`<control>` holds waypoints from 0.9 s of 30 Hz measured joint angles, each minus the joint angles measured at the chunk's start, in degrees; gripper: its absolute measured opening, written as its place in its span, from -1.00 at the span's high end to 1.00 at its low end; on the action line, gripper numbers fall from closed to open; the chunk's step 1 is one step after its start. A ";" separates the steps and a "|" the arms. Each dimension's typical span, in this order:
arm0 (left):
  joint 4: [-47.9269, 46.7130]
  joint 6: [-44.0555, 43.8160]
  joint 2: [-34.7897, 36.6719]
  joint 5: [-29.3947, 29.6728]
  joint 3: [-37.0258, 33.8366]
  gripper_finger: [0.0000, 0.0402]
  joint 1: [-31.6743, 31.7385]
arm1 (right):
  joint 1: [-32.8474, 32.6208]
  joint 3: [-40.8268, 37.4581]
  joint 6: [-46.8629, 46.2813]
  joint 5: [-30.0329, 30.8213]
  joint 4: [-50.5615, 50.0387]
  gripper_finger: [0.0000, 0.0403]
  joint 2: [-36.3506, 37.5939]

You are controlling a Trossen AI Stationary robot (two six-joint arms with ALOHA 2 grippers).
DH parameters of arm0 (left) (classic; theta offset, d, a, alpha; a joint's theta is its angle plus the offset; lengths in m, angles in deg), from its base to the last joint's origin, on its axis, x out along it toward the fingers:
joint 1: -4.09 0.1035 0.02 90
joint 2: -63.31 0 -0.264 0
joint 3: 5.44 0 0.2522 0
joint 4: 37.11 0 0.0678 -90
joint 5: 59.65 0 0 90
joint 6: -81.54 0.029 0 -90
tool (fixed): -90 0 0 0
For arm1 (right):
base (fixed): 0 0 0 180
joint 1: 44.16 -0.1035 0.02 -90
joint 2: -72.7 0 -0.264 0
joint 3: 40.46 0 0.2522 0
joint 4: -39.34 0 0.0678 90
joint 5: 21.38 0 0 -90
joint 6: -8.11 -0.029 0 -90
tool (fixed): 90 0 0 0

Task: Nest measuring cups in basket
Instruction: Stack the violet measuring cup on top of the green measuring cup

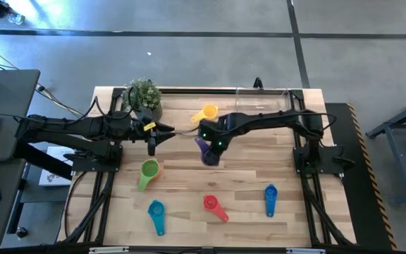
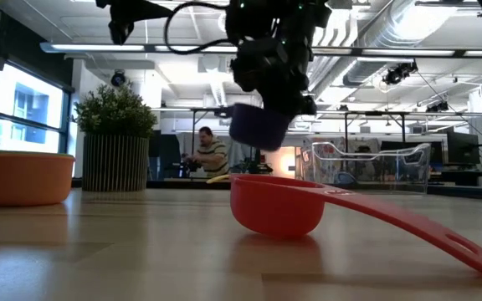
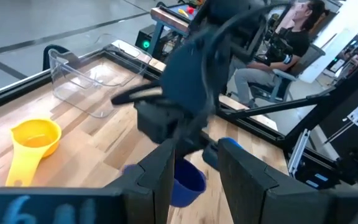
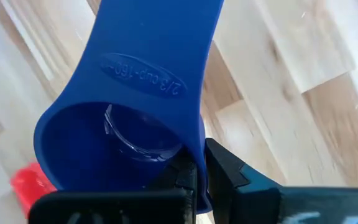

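My right gripper (image 1: 208,143) reaches out over the middle of the table and is shut on the purple measuring cup (image 1: 206,155), which hangs in the air in the low view (image 2: 258,125). My left gripper (image 1: 152,145) hovers open beside the plant and touches nothing (image 3: 191,177). The yellow cup (image 1: 206,113) lies near the clear basket (image 1: 263,99) at the far edge. On the table lie the green cup (image 1: 146,174), whose bowl sits in an orange cup, the light blue cup (image 1: 156,213), the red cup (image 1: 214,205) and the blue cup (image 1: 270,197). My right gripper pinches the wall of the purple cup's bowl at its rim (image 4: 194,158), on the side away from the handle (image 4: 160,37). One finger seems inside the bowl and one outside. The fingers come from above. The cup is lifted clear of the table and tilted.
A potted plant (image 1: 144,94) stands at the far left, close to my left gripper. The basket's walls rise near the far right corner (image 2: 366,167). A person sits in the room beyond the table (image 2: 212,155). Bare wood lies between the cups.
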 joint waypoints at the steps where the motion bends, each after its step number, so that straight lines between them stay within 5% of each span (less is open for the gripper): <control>1: 0.03 0.19 0.00 0.02 0.00 0.43 0.00 | -0.22 0.00 0.39 0.00 -0.10 0.96 -0.55; 27: 0.05 0.46 0.00 0.05 0.00 0.43 0.00 | -0.11 -0.06 0.59 1.72 -1.30 0.96 -7.89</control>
